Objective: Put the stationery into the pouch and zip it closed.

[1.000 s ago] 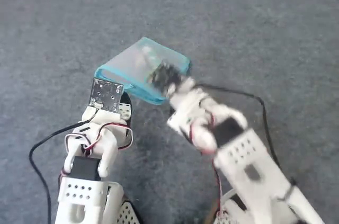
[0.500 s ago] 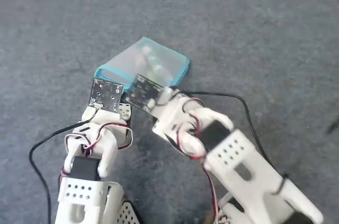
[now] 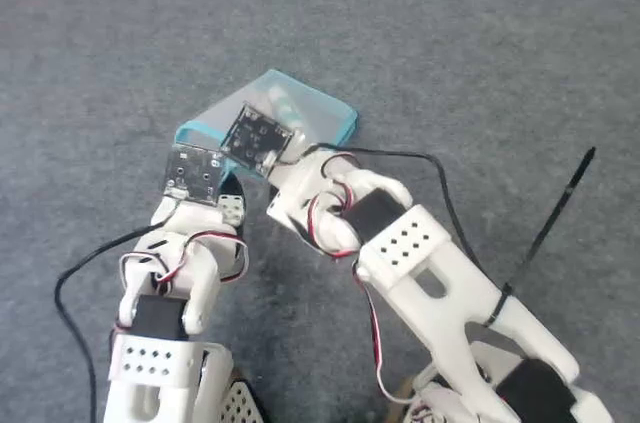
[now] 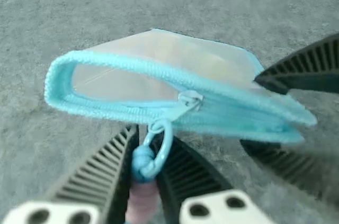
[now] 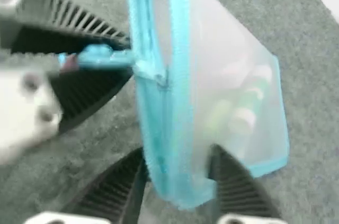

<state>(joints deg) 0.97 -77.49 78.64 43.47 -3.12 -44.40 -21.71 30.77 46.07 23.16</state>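
We have swung the right gripper left to pinch the pouch, the left gripper pinching its zipper pull, so zipping can probably finish.

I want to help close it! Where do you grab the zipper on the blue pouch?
Pinch the little ring pull with its bead, not the tiny flat slider. It sticks out free from the zipper edge of the pouch, so come in from that edge, one finger on each side of it. The left gripper holds it just so.
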